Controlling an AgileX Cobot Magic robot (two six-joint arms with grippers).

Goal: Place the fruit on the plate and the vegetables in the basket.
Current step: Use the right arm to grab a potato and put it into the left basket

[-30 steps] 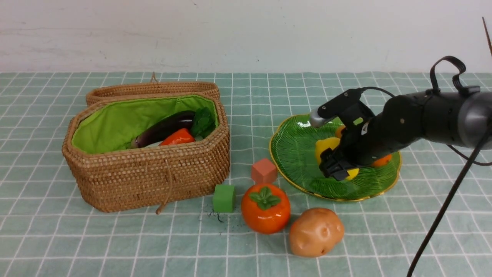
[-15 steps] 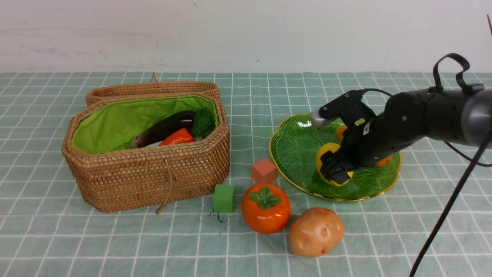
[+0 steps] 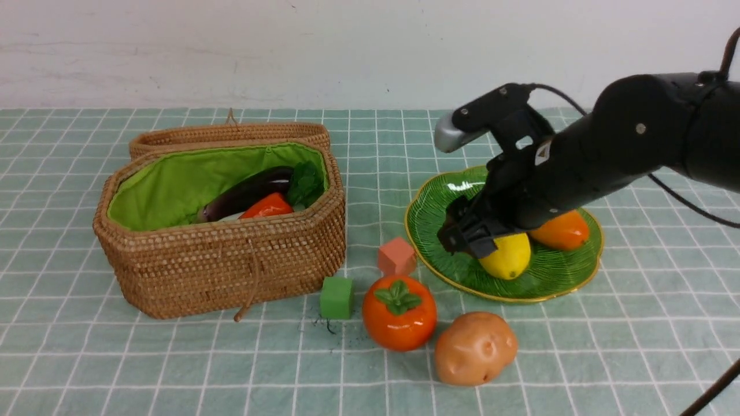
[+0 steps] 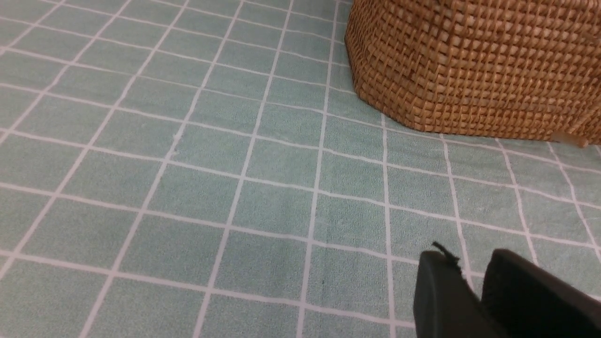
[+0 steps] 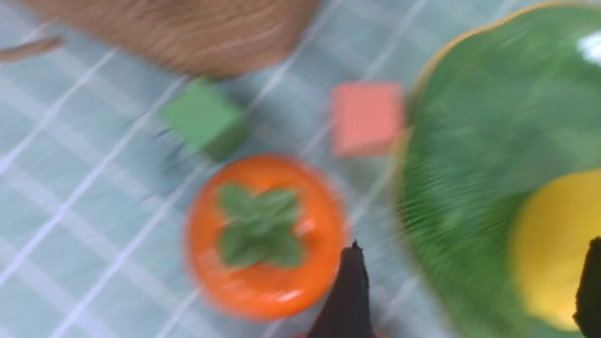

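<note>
A yellow lemon (image 3: pixel 509 257) and an orange-yellow mango (image 3: pixel 561 230) lie on the green plate (image 3: pixel 433 231). My right gripper (image 3: pixel 465 237) hangs open and empty just above the plate's left part, beside the lemon. The right wrist view shows that gripper (image 5: pixel 472 263) over the plate's rim (image 5: pixel 469 141), between the persimmon (image 5: pixel 265 237) and the lemon (image 5: pixel 549 244). The persimmon (image 3: pixel 399 312) and the brown potato (image 3: pixel 475 348) sit on the cloth in front of the plate. The wicker basket (image 3: pixel 231 260) holds an eggplant (image 3: pixel 245 193), a red pepper and green leaves (image 3: pixel 305 182). My left gripper (image 4: pixel 474 267) is partly open and empty near the basket's wall (image 4: pixel 469 70).
A salmon cube (image 3: pixel 397 256) and a green cube (image 3: pixel 337 297) stand between the basket and the plate, close to the persimmon. The basket's lid (image 3: pixel 231 136) lies open behind it. A black cable (image 3: pixel 711 393) crosses the front right corner.
My right gripper rose and moved left over the plate's edge. The lemon now rests free beside the mango. Nothing else moved.
</note>
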